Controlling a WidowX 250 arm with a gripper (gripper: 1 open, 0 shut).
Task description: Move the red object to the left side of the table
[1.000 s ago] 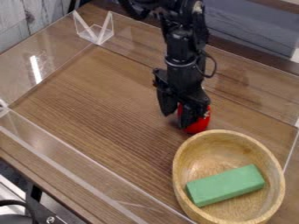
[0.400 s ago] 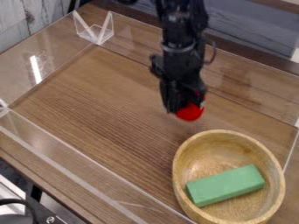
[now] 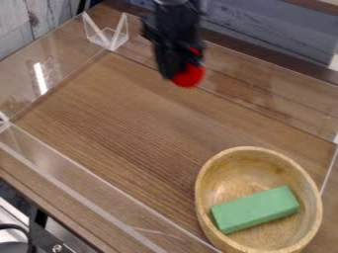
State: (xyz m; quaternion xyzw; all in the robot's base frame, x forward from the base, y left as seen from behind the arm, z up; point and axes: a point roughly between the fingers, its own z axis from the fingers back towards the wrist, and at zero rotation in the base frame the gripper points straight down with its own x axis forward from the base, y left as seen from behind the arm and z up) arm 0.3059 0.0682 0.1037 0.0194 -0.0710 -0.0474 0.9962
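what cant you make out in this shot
Camera view, the only one:
- Gripper: motion-blurred; its fingertips can't be separated.
- Red object: its upper part is hidden by the gripper, and blur hides its top.
- Arm above the gripper: cut off by the top edge.
- Wooden bowl: lower rim cut off by the bottom edge; green block inside.

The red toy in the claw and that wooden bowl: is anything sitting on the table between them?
No. In the camera view, only bare table stretches between the red object, held by the gripper, and the wooden bowl.
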